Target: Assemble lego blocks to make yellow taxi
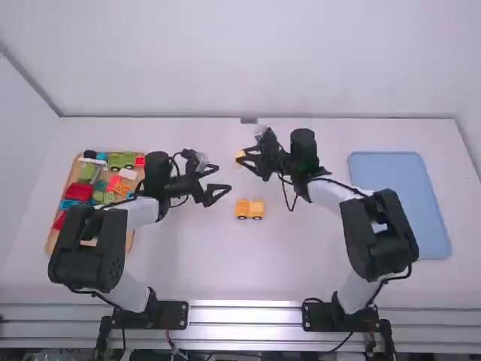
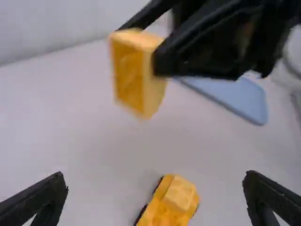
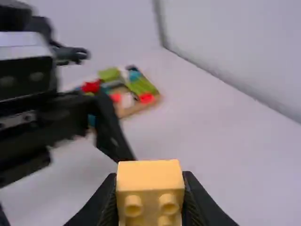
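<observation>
High view: a yellow block (image 1: 240, 154) is up by the far part of the table (image 1: 188, 263), about midway between its left and right edges. The right gripper (image 1: 242, 157) has it pinched tight. In the right wrist view, the block's round bumps (image 3: 168, 204) face back to the camera, so I think it will have to be turned before it can snap on with its bumps up.

Next comes the yellow car (image 1: 250, 209). It sits near the middle of the table, with its wheels (image 1: 241, 217) on the side by the near edge. Its long way runs from left to right, much in line with the near edge. In the left wrist view, one end has a raised block (image 2: 181, 193) on it.

What matters most is where the car is from the held block. It is toward the near edge and a tiny bit to the right, so the block would have to come back that way and down. The left gripper (image 1: 224, 177) is nearer to the car. Its two fingers are wide apart with no block in them, and the car is toward the near edge and to the right of it. It looks ready to help hold or turn the block. The two grippers are close, so they might bump.

Farther out, a brown tray (image 1: 52, 242) of mixed bricks is by the left edge. A blue tray (image 1: 398, 207) is by the right edge.
</observation>
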